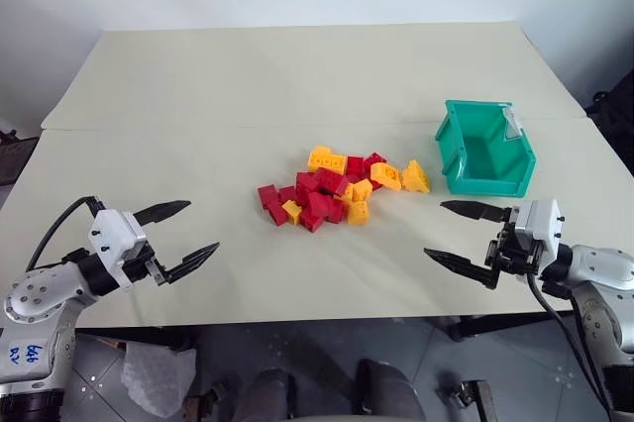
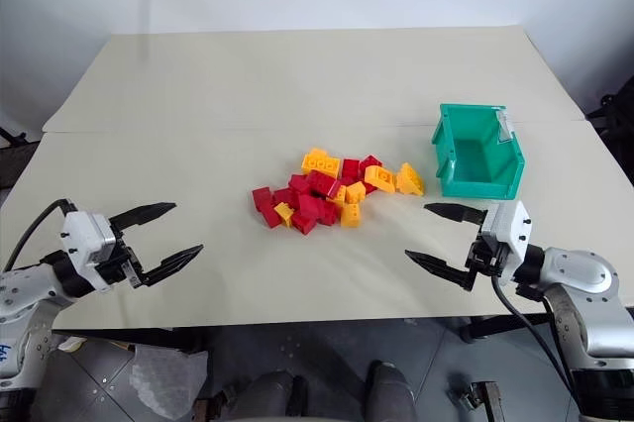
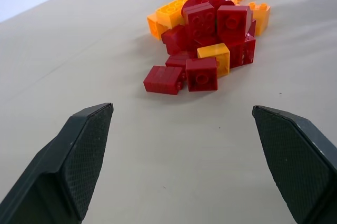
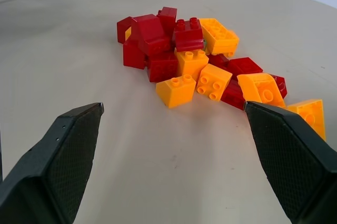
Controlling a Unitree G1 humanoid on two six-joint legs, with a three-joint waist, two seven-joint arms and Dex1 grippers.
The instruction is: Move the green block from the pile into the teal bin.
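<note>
The pile [image 1: 337, 187] of red and yellow-orange studded bricks lies at the middle of the beige table [image 1: 297, 75]. The green block is mostly hidden; only a small bit of green shows among them. The teal bin [image 1: 495, 182] stands open-topped just right of the pile, with nothing visible inside. My left gripper [image 1: 202, 227] hovers open near the front left edge and points at the pile [image 3: 205, 40]. My right gripper [image 1: 435, 230] hovers open at the front right, just in front of the bin, and faces the pile [image 4: 195, 61]. Neither holds anything.
A crease runs across the table behind the pile and bin. The table's front edge lies just under both grippers. Dark floor and clutter lie below it. Bare tabletop surrounds the pile on the left and in front.
</note>
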